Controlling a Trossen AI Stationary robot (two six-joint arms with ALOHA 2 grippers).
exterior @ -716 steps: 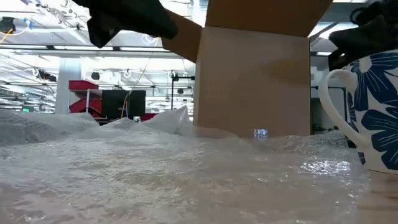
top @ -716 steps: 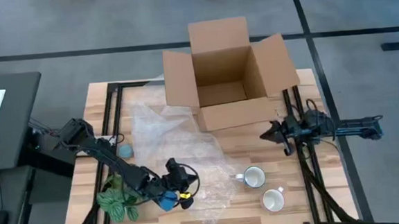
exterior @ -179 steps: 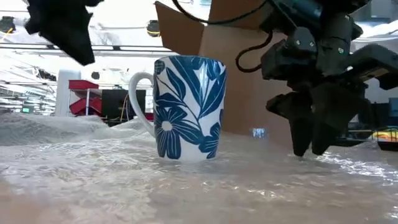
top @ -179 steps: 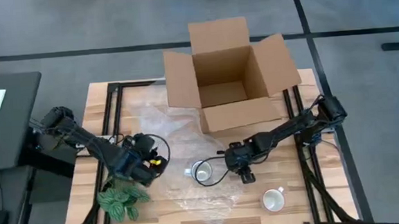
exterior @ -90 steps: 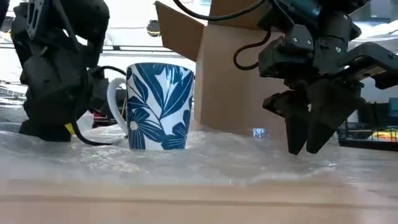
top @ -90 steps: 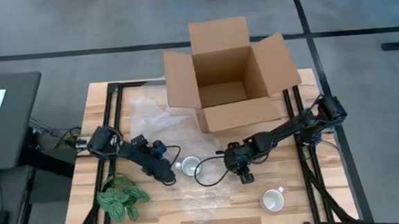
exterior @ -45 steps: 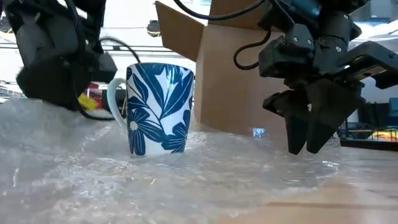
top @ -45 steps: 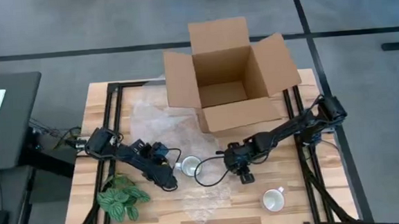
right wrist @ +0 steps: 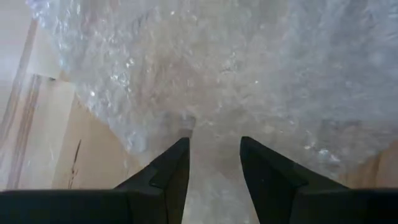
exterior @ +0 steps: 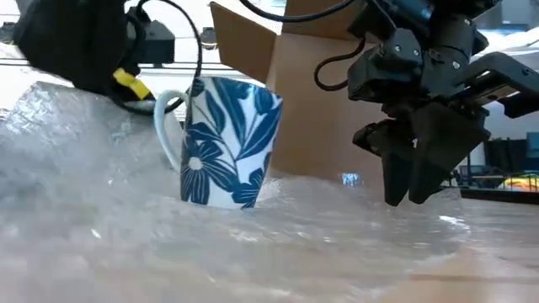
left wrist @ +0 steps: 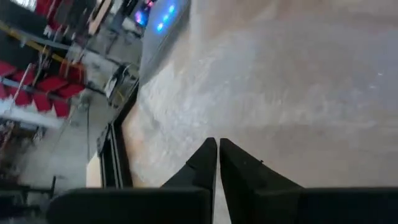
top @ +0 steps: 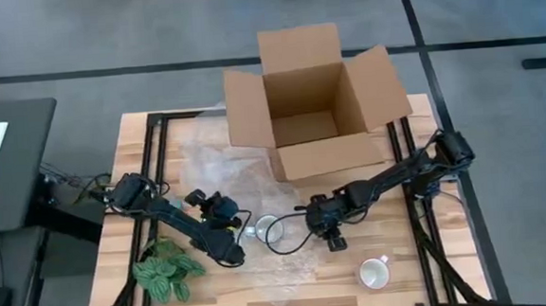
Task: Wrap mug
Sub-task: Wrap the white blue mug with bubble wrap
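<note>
From above, you see the floral mug standing on the bubble wrap near the middle of the table, with the open cardboard box beyond it, a second mug at the near right, and a green plant at the near left. Your left gripper is raised at the wrap's left side, just left of the floral mug; your right gripper rests on the wrap just right of it. In the low view, the wrap is heaped up on the left against the handle side and the mug leans slightly right. The left wrist view shows your fingers pressed together, apparently pinching the sheet. The right wrist view shows your fingers spread, tips down on the wrap and holding nothing. You look to be at the first fold: the next move calls for carrying the pinched edge up and over the mug while the right gripper pins the sheet or steadies the mug.
</note>
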